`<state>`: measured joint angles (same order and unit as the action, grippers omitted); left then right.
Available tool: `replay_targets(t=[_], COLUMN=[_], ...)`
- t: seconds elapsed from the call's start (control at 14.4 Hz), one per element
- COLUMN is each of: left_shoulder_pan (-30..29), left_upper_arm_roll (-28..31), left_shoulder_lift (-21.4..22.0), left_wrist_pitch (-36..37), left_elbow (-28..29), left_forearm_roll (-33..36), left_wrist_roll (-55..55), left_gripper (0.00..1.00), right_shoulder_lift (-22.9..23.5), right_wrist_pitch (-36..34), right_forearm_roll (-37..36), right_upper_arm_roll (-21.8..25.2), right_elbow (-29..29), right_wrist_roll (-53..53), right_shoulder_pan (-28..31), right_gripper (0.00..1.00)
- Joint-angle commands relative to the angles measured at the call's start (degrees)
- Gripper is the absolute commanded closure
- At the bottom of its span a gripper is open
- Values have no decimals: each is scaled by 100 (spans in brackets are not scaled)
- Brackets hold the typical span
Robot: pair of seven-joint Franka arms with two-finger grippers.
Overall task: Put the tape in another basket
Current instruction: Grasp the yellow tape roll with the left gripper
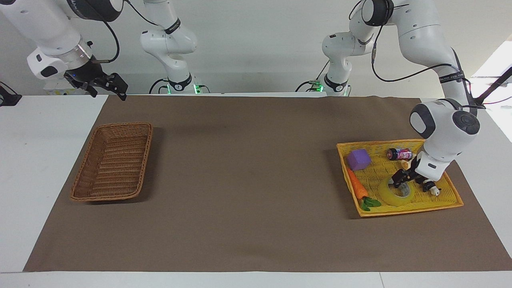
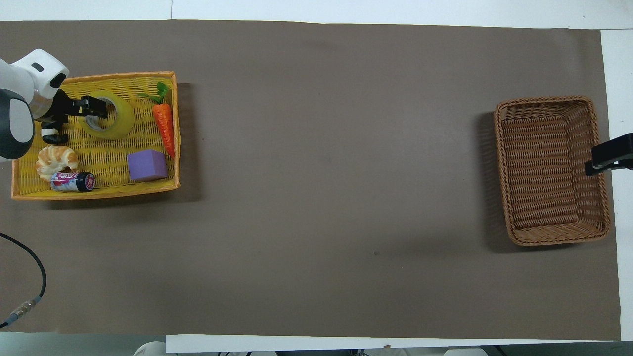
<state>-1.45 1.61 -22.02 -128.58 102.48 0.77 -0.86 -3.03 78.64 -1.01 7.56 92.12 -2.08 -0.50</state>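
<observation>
1. The left gripper (image 1: 401, 179) hangs low over the tape (image 1: 396, 193); its fingers (image 2: 94, 104) are spread apart, one on each side of the roll's wall, holding nothing that I can tell.
2. The tape lies flat in the yellow tray (image 1: 448, 204), at the left arm's end of the desk (image 1: 248, 168), between a toy carrot (image 1: 357, 188) and a panda figure (image 1: 431, 188).
3. A purple cube (image 1: 359, 159), a small can (image 1: 399, 153) and a croissant (image 2: 56, 160) share the tray, nearer the robots.
4. The right gripper (image 1: 107, 84) waits, fingers parted and empty, above the desk's edge near the brown basket (image 1: 114, 162), well apart from the tray.
</observation>
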Motion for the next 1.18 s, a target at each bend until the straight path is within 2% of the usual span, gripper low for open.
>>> replay_targets(t=[0.0, 0.28, 0.83, 1.04, 1.11], left_shoulder_pan=[-109, -66, -66, -75, -75], left_upper_arm_roll=[15, 6, 6, 6, 6], left_shoulder_lift=[-92, -75, -100, -153, -153], left_wrist_pitch=[-149, -466, -537, -686, -678], left_elbow=[-62, 245, 413, 413, 413], left_forearm_roll=[-50, -59, -59, -59, -59], left_wrist_roll=[-29, 208, 191, 191, 191], left_gripper=[3, 6, 43, 48, 57], right_shoulder_lift=[-58, -58, -58, -58, -58], right_wrist_pitch=[-15, -15, -15, -15, -15], right_forearm_roll=[-4, -4, -4, -4, -4], right_upper_arm_roll=[-44, -44, -44, -44, -44], right_elbow=[78, 78, 78, 78, 78], right_wrist_roll=[120, 120, 120, 120, 120], right_shoulder_pan=[50, 50, 50, 41, 41], right_gripper=[1, 1, 1, 1, 1])
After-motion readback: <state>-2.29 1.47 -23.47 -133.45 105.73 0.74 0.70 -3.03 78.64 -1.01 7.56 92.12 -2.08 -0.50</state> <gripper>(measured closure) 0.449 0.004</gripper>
